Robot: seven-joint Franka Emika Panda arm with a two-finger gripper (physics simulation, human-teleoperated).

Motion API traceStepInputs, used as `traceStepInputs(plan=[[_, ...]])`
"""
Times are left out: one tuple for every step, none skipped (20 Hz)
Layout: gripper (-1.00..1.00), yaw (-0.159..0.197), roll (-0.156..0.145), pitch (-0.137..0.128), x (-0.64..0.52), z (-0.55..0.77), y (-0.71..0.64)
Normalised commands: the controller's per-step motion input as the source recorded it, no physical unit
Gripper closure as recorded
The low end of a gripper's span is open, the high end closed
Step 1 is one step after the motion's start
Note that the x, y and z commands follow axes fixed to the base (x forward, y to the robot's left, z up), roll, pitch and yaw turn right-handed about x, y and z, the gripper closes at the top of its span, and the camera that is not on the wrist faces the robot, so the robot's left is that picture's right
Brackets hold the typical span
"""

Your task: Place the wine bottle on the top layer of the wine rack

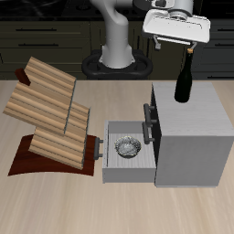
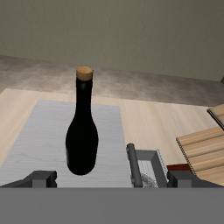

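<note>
The slim, near-black glass wine bottle [image 1: 184, 80] with its long neck and small pale cap stands upright on the flat top of the grey box-shaped cabinet [image 1: 206, 123], toward that top's back edge, so the task looks barely begun: the bottle is not lifted and nothing lies on the rack. The white two-finger gripper [image 1: 186, 47] hangs high behind the bottle, and in the wrist view its fingers sit apart on either side, so the jaws are spread and pinch nothing. What is left, by my reading, is the grasp, the lift, the carry across the table and the laying down. The target, the uppermost slanted slab of ridged light-brown wooden slats [image 1: 41, 89] on the tiered rack, stands well apart from the bottle. Counted: one bottle, one rack, one cabinet with one pulled-out drawer [image 1: 129, 154] holding one small metal bowl [image 1: 126, 145].
</note>
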Motion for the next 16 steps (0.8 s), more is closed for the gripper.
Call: traceStepInputs(plan=[[-1.0, 0.119, 0.022, -0.069, 0.31, 0.03, 0.13], [-1.0, -0.132, -0.043, 0.03, 0.24, 0.04, 0.06], [-1.0, 0.061, 0.058, -0.062, 0.14, 0.02, 0.08], [-1.0, -0.033, -0.07, -0.033, 0.3, 0.09, -0.01], [-1.0, -0.09, -0.014, -0.029, 0.2, 0.09, 0.05], [-1.0, 0.001, 0.055, -0.018, 0.28, 0.09, 0.13], [-1.0, -0.037, -0.048, -0.034, 0.25, 0.05, 0.07], [-1.0, -0.065, 0.014, 0.069, 0.33, 0.11, 0.19], [-1.0, 0.025, -0.028, -0.033, 0.11, 0.01, 0.07], [-1.0, 0.023, 0.057, 0.007, 0.22, 0.02, 0.29], [-1.0, 0.073, 0.046, -0.051, 0.15, 0.04, 0.24], [-1.0, 0.024, 0.025, -0.011, 0.19, 0.02, 0.19], [-1.0, 0.017, 0.052, -0.013, 0.15, 0.03, 0.16], [-1.0, 0.027, 0.083, -0.007, 0.23, 0.02, 0.17], [-1.0, 0.024, 0.039, 0.062, 0.28, -0.09, 0.22], [-1.0, 0.083, 0.077, -0.025, 0.2, -0.1, 0.29]])
